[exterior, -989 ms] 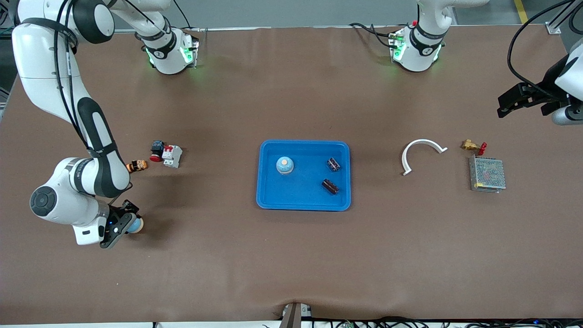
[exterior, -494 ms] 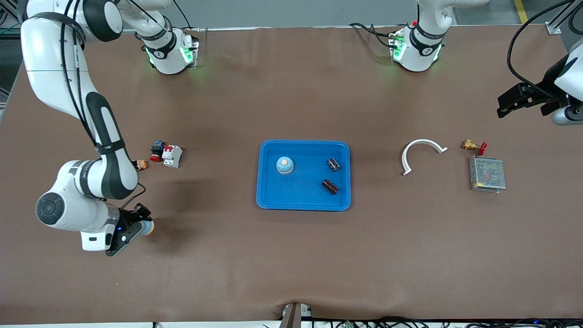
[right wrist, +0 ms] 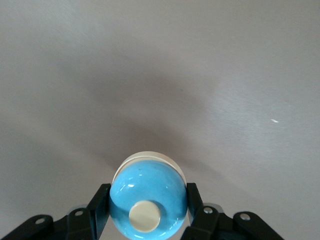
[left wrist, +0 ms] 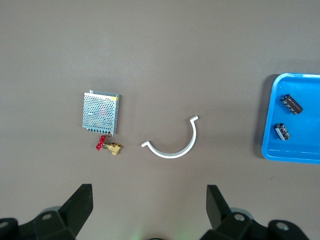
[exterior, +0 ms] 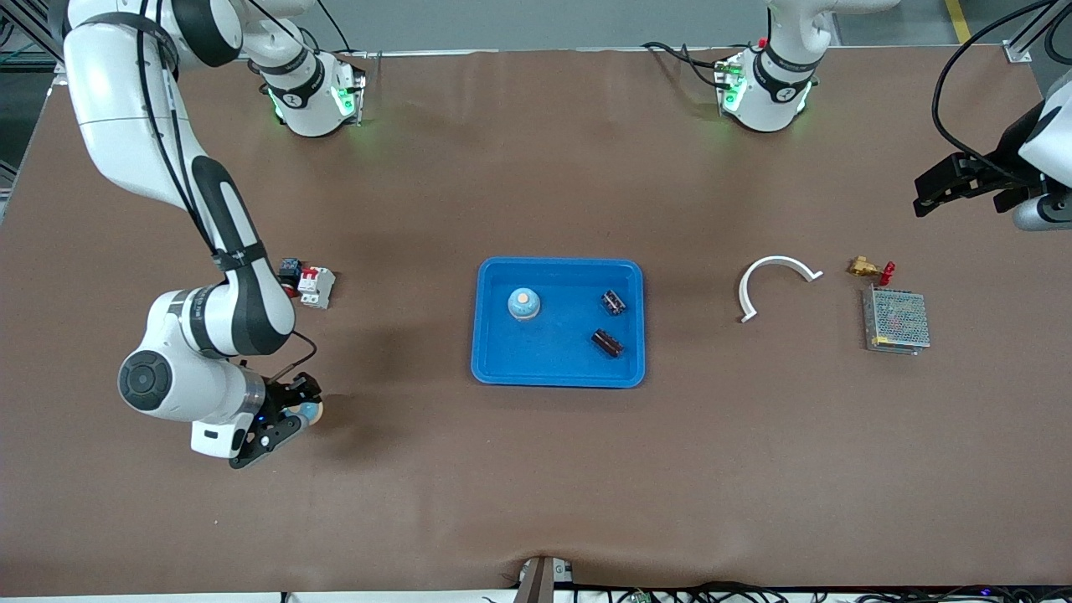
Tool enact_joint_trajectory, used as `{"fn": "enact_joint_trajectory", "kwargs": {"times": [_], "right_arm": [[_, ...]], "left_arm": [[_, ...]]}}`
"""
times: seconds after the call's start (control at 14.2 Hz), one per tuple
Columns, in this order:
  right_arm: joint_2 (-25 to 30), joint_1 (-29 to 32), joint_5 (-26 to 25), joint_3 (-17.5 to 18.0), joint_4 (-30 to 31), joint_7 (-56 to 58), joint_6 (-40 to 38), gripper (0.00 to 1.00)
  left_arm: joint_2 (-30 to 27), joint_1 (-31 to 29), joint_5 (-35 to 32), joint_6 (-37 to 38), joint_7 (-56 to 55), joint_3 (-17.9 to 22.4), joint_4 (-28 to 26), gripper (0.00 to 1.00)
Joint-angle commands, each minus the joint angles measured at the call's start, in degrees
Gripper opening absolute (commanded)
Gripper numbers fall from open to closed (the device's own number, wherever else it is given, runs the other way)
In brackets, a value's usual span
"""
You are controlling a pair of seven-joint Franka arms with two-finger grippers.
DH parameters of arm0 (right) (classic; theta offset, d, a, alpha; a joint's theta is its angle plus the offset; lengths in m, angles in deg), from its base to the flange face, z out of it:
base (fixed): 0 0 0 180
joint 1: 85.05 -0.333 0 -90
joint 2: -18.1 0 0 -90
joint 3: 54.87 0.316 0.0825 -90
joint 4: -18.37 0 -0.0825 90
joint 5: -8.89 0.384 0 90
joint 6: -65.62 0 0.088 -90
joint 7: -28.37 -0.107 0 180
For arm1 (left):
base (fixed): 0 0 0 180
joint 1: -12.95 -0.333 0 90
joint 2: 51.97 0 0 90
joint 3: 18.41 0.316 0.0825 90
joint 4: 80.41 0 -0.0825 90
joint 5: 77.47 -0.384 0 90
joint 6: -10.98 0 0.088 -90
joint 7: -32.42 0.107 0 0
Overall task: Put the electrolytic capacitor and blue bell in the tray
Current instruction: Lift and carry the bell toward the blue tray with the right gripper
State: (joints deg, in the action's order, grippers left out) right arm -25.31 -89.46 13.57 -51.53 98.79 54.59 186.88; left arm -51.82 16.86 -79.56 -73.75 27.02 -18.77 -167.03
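Gripping a blue bell [right wrist: 148, 200] between its fingers [right wrist: 98, 204], the right gripper [exterior: 289, 412] hangs over bare table toward the right arm's end, well apart from the tray [exterior: 496, 352]; in the front view the bell [exterior: 311, 411] peeks out just past the fingertips. The tray sits mid-table and holds another bell [exterior: 523, 303] with a cream top, plus two dark capacitors [exterior: 613, 301] [exterior: 607, 342], one nearer the camera than the other; the left wrist view catches the same two [left wrist: 291, 103] [left wrist: 283, 132] inside the tray's corner [left wrist: 270, 150]. Farther from the camera than the right gripper, a white breaker [exterior: 316, 286] with red switches lies touching a small dark part [exterior: 289, 268]. The left arm waits with its gripper [exterior: 955, 186] up over the table's edge at its own end, fingers [left wrist: 80, 205] spread wide with nothing between them. Toward that end lie a white curved strip [exterior: 769, 272], a brass valve [exterior: 868, 268] with a red handle, and a metal mesh box [exterior: 896, 320] just beside the valve, nearer the camera.
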Motion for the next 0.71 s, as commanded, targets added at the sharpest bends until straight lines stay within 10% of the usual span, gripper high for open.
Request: {"fn": "enact_joint_trajectory", "kwargs": {"times": [0.0,0.64], "right_arm": [[1.92,0.19,0.68,2.02,0.61,-7.65,-1.11,0.54],[3.33,-7.79,-0.28,6.77,0.61,-39.81,-0.93,0.54]], "left_arm": [[-0.67,-0.04,1.13,0.0,0.65,0.0,-0.48,1.0],[-0.67,-0.22,1.21,0.09,0.83,0.0,-0.39,1.0]]}}
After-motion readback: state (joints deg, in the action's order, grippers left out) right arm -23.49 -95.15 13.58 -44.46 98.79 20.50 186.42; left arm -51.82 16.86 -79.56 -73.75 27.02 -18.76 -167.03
